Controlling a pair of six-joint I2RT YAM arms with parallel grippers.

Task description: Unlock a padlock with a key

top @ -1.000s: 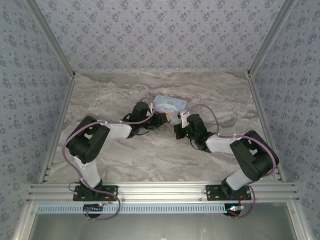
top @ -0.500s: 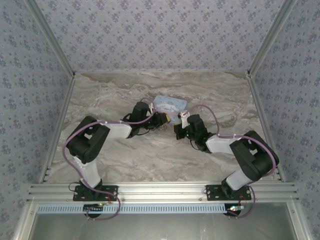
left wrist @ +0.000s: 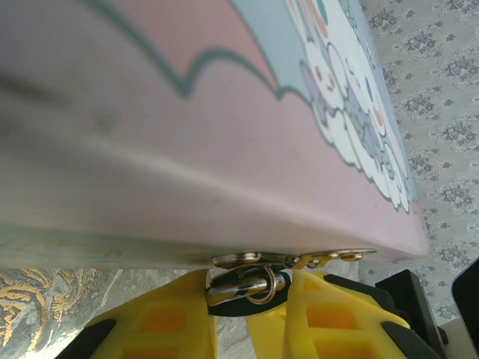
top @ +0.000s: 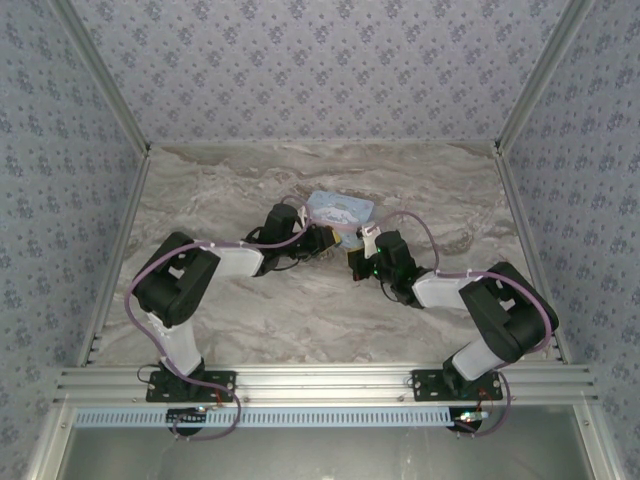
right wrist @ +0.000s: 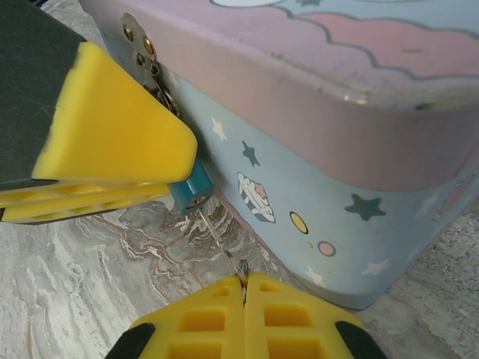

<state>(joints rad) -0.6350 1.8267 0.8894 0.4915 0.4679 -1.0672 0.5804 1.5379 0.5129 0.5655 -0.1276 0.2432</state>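
At the front latch of the tin (right wrist: 352, 142), the padlock (right wrist: 190, 190) hung from the hasp (right wrist: 139, 43), over the marble table (right wrist: 67, 254). Left gripper (left wrist: 247, 301) was clamped on the padlock, one yellow finger on each side. Right gripper (right wrist: 243, 293) was pinched tight on the key (right wrist: 219, 241), with the thin blade running up to the padlock's teal end and its tip at the keyhole. Couldn't tell how deep it sat. The key head was buried between the right fingers.

In the right wrist view the left finger covered most of the padlock body, and the teal end poked out below it. The left wrist view gave the other side: the metal shackle looped under the hasp plate, blurred, with the tin's pink lid crowding the upper frame.

The top view had both grippers meeting at the tin's near side, mid-table, almost touching. Padlock and key were too small to resolve there.
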